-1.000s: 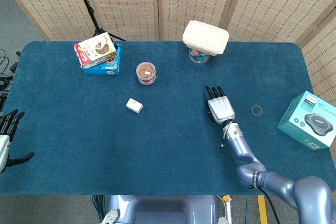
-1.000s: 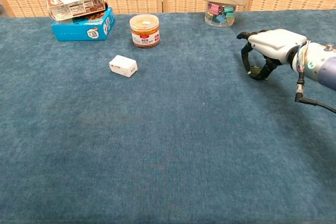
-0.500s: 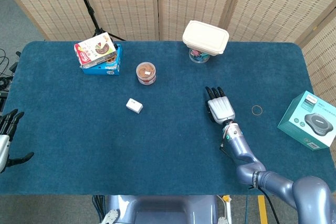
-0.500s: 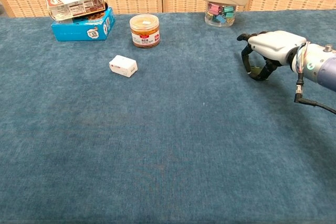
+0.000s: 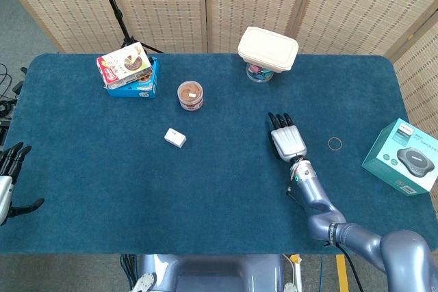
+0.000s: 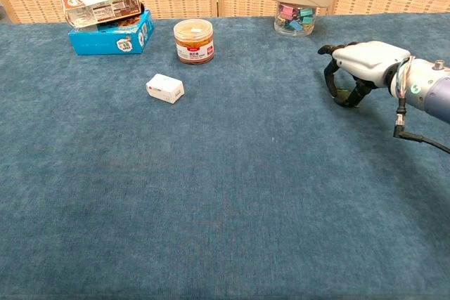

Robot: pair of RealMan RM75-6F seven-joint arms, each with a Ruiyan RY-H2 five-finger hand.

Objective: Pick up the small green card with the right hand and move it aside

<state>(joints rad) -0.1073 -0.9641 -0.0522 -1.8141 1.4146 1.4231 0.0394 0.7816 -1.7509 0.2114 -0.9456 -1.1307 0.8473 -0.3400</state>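
The right robot hand (image 6: 357, 68) rests palm-down on the blue bench (image 5: 219, 189), its dark fingers (image 6: 330, 79) curled to the cloth. A greenish sliver under the palm may be the small green card (image 6: 342, 92); whether the fingers grip it I cannot tell. The left robot hand (image 5: 8, 182) hangs at the bench's left edge, fingers spread, holding nothing. A small white box (image 5: 175, 137) lies well apart.

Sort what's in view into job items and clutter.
Job: right robot hand; small green card, only a sliver showing under its curled fingers.

Lying about: stacked snack boxes, jar, small white box, lidded tub, small ring, teal box, idle left robot hand.
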